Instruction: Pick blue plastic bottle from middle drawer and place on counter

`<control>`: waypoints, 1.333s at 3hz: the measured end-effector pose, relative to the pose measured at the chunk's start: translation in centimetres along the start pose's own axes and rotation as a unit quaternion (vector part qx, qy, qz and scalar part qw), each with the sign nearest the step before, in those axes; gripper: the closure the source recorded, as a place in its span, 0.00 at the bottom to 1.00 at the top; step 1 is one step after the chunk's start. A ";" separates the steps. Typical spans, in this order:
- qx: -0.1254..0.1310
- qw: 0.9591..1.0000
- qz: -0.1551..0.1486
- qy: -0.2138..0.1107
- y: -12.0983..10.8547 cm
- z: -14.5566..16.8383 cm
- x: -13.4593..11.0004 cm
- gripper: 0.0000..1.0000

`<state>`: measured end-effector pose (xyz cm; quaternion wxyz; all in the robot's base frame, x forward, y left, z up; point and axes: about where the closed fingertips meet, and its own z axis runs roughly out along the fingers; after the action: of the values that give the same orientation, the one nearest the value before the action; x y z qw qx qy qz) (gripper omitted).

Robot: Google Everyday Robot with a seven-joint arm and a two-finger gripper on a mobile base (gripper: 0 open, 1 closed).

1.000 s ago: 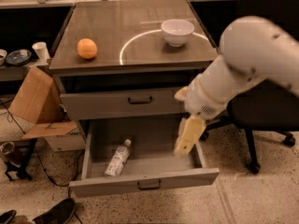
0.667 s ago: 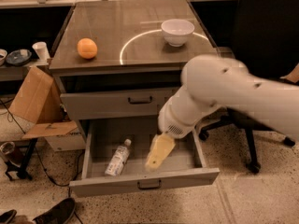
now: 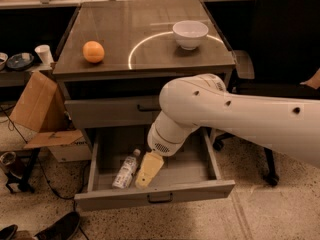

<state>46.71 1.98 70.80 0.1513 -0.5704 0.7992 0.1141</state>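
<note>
The blue plastic bottle [image 3: 126, 169] lies on its side in the left half of the open middle drawer [image 3: 155, 195], cap pointing to the back. My gripper [image 3: 148, 170] hangs down from the big white arm [image 3: 235, 116] into the drawer, just right of the bottle and very near it. I cannot tell if it touches the bottle. The counter [image 3: 145, 19] is above, glossy, with a thin white circle line.
An orange [image 3: 93, 51] sits at the counter's left and a white bowl [image 3: 190, 34] at its back right. The upper drawer [image 3: 112, 111] is closed. A cardboard box [image 3: 36, 104] and a white paper cup [image 3: 44, 54] stand at left, a black chair [image 3: 287, 39] at right, shoes [image 3: 55, 229] on the floor.
My arm has swung left across the open drawer, carrying the gripper from the drawer's right side to just beside the bottle. The bottle has not moved.
</note>
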 end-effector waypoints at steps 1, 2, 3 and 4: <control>0.000 1.000 0.000 0.000 0.0 0.0 0.0 0.00; 0.001 1.000 -0.008 -0.024 0.5 -0.6 0.1 0.00; 0.011 0.998 -0.044 -0.042 0.0 0.0 -2.0 0.00; 0.024 0.991 -0.118 -0.061 -1.2 3.3 -6.2 0.00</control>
<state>50.10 8.16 70.05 0.2257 -0.6488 0.7182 0.1109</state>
